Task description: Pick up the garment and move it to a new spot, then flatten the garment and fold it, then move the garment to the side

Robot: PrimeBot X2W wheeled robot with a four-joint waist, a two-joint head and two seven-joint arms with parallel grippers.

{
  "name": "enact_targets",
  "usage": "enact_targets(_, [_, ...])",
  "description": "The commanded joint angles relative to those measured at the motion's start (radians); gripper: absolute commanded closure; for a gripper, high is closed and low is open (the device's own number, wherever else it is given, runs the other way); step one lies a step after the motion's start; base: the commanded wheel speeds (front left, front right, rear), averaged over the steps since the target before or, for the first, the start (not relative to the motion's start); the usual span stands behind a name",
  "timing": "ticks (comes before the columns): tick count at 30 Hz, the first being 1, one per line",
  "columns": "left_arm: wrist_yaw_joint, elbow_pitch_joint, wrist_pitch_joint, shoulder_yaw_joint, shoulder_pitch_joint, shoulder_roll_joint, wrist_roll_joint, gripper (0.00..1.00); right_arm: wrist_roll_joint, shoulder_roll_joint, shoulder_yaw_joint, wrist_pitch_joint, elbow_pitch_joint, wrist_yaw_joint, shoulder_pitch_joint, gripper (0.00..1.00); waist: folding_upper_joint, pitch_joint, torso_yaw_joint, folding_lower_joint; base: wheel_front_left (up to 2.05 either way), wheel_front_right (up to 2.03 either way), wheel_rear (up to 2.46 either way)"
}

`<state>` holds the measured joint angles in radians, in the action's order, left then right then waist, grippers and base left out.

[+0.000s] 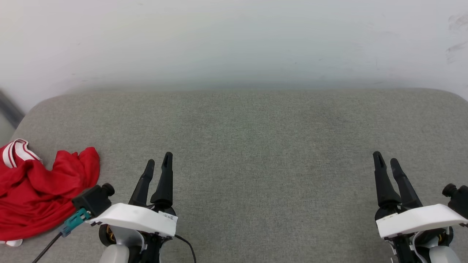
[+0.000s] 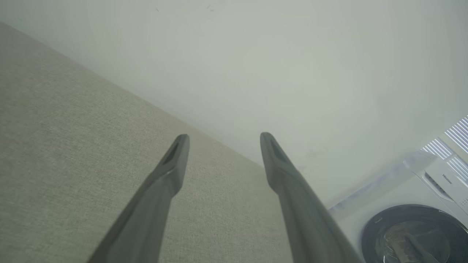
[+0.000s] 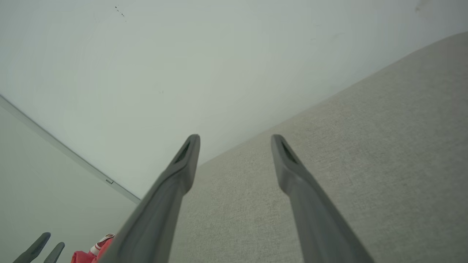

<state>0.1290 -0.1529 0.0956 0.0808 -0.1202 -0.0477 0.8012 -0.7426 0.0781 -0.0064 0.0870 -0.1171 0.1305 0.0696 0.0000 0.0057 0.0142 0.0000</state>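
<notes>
Garment (image 1: 40,193) lies crumpled on grey cushion (image 1: 256,146), near left gripper (image 1: 159,158).

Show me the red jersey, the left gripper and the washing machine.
red jersey (image 1: 40,193), head view, crumpled red body.
left gripper (image 1: 159,159), head view, midway between its jaws.
washing machine (image 2: 420,226), left wrist view, dark round door.

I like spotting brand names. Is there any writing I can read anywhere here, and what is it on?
"Hisense": small, on the white washing machine, in the left wrist view.
Sticker on the white cover behind the left gripper: print too small to read.
Garment: crumpled, no lettering showing.
</notes>
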Motion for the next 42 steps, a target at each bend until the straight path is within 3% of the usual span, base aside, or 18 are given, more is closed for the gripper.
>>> enact_targets(1, [-0.002, 0.006, 0.011, 0.007, -0.023, -0.003, -0.051, 0.00, 0.046, 0.006, 0.003, 0.003, 0.010, 0.000, 0.005, 0.00, 0.0000, 0.000, 0.000, 0.0000, 0.00, 0.00, 0.00])
enact_targets(14, [-0.055, -0.027, 0.048, 0.039, -0.031, -0.027, -0.293, 0.00, 0.269, 0.001, 0.005, -0.010, 0.034, 0.000, -0.005, 0.00, 0.0000, -0.002, 0.006, 0.0000, 0.00, 0.00, 0.00])
enact_targets(33, [-0.082, -0.062, 0.095, 0.078, -0.045, -0.047, -0.475, 0.00, 0.482, -0.019, -0.003, -0.014, 0.065, 0.000, -0.025, 0.00, 0.0000, -0.001, 0.013, 0.0000, 0.00, 0.00, 0.00])
enact_targets(42, [-0.075, -0.074, 0.115, 0.078, -0.046, -0.042, -0.524, 0.00, 0.552, -0.024, -0.001, -0.006, 0.072, 0.000, -0.032, 0.00, 0.0000, -0.001, 0.016, 0.0000, 0.00, 0.00, 0.00])
